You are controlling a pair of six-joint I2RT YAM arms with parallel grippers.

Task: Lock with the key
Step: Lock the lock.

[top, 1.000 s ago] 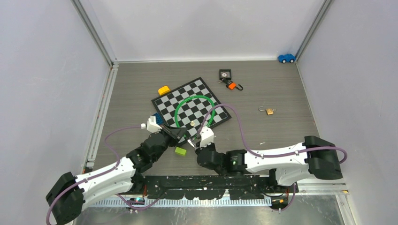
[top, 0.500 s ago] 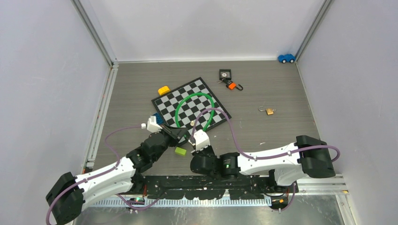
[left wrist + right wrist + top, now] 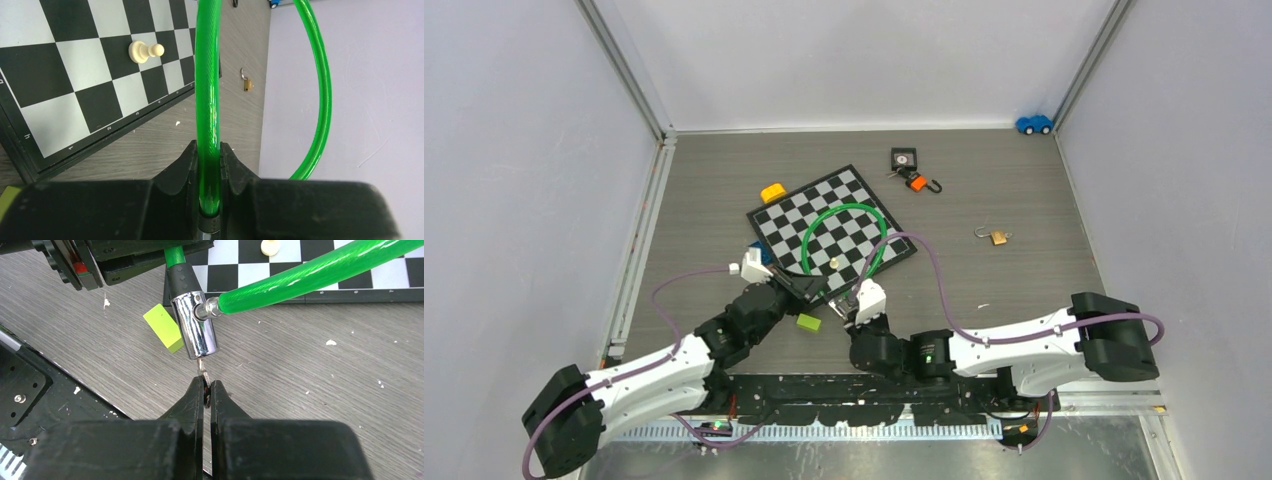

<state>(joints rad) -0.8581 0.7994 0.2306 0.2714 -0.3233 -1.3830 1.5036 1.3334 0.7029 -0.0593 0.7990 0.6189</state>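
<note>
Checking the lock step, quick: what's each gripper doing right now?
Left gripper: closed on the green cable.
Right gripper: closed on the key at the chrome lock barrel.

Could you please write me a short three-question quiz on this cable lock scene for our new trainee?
1. True or false: the right arm's fingers are shut on the key.
2. What do the left arm's fingers grip? A) the green cable B) the white pawn C) the green block
3. Fill in: the white pawn stands upright on the ____.
Key: 1 true; 2 A; 3 chessboard.
</note>
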